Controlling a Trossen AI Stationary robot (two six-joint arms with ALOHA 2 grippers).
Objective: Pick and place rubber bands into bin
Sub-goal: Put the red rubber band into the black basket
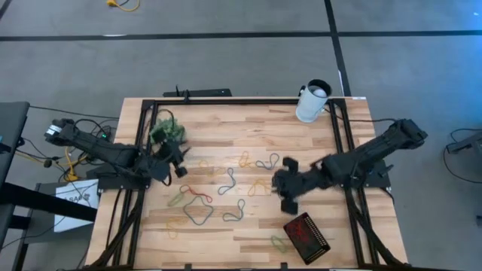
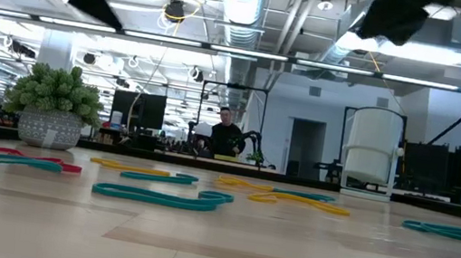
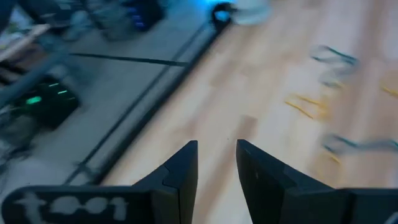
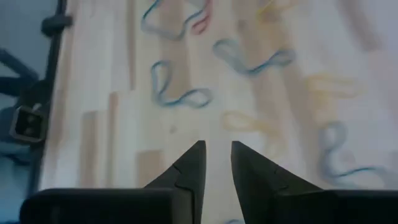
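Nearest your low camera: rubber bands point(image 2: 161, 197) lying loose mid-table. The bin point(image 1: 306, 237) sits at the near-right edge. Left gripper point(image 1: 179, 159) and right gripper point(image 1: 287, 184) both hover, fingers slightly parted, pinching nothing.

Pale wooden plank table point(image 1: 226, 128) strewn with thin coloured rubber bands point(image 1: 197, 212), bearing small black ribbed bin point(image 1: 306, 237), white cylindrical cup point(image 1: 312, 102), potted green plant point(image 1: 167, 132).

Both arms are dark and blocky, each claw point(image 4: 216, 163) ending in two black, wedge-shaped fingers.
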